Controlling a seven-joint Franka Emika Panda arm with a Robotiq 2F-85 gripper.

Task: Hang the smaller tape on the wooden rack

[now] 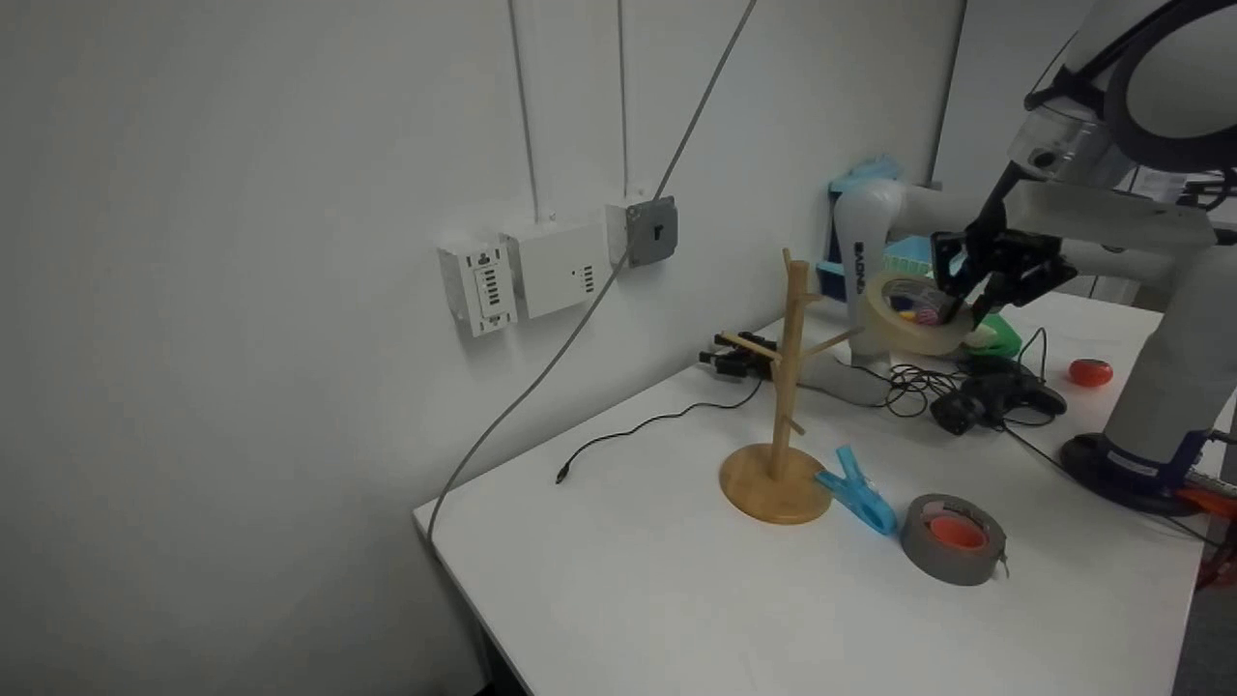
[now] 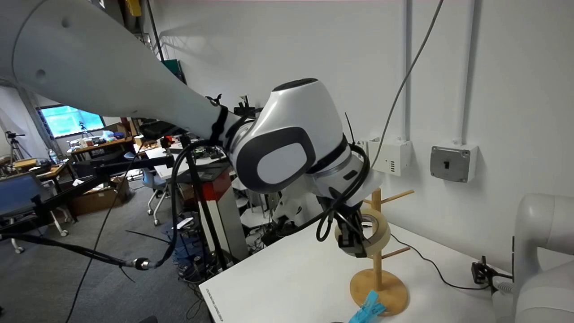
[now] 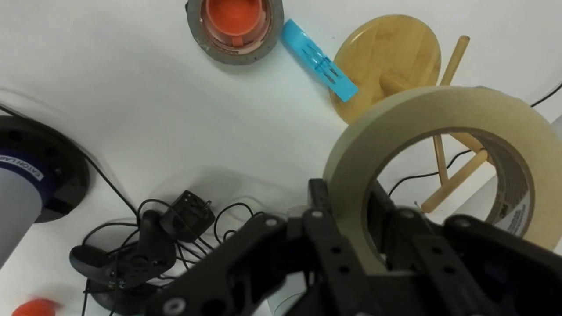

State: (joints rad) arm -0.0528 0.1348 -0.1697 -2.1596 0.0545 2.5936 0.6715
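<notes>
The smaller tape (image 1: 913, 338), a cream ring, hangs in the air in my gripper (image 1: 964, 314). My gripper is shut on its wall; in the wrist view (image 3: 347, 193) one finger is outside the ring (image 3: 421, 107) and one inside. The wooden rack (image 1: 788, 387) stands upright on the table, its pegs bare in that exterior view, with the ring right of a peg tip. In an exterior view the ring (image 2: 382, 235) overlaps the rack's post (image 2: 377, 273). In the wrist view a peg (image 3: 454, 182) shows through the ring's centre; I cannot tell whether they touch.
A blue clip (image 1: 858, 495) lies against the rack's base. A grey roll with reddish core (image 1: 933, 565) is beside it. A black controller with cables (image 1: 1000, 398), a red object (image 1: 1090, 373) and another white arm (image 1: 863, 251) are farther back. The wall carries switch boxes (image 1: 556, 271).
</notes>
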